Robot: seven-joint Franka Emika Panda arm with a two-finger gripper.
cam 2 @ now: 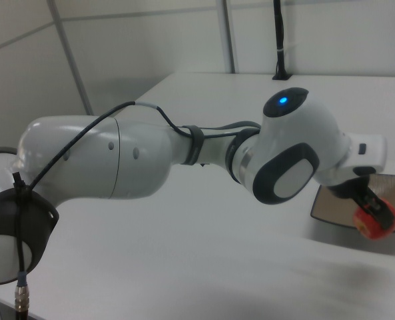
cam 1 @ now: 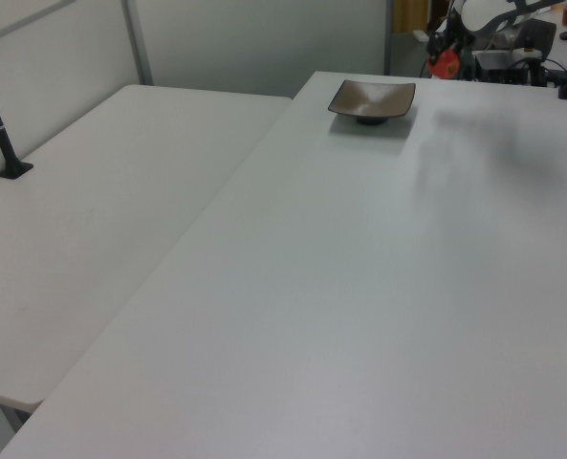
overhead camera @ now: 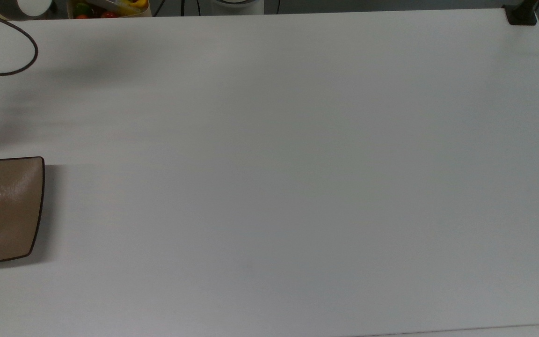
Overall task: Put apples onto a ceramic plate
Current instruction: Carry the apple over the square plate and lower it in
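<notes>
Above the white table (cam 1: pixel 379 249), beside the ceramic plate (cam 1: pixel 372 98), the gripper (cam 2: pixel 374 212) holds the red apple (cam 2: pixel 372 223) clenched between its fingers, clear of the tabletop; the plate sits bare.

The pincer (cam 2: pixel 376 215) grips the apple (cam 2: pixel 372 224) beside the ceramic plate (cam 2: pixel 336 208).

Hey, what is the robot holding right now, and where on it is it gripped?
The hand holds the red apple, fingers clamped on its opposite sides, lifted above the table.
</notes>
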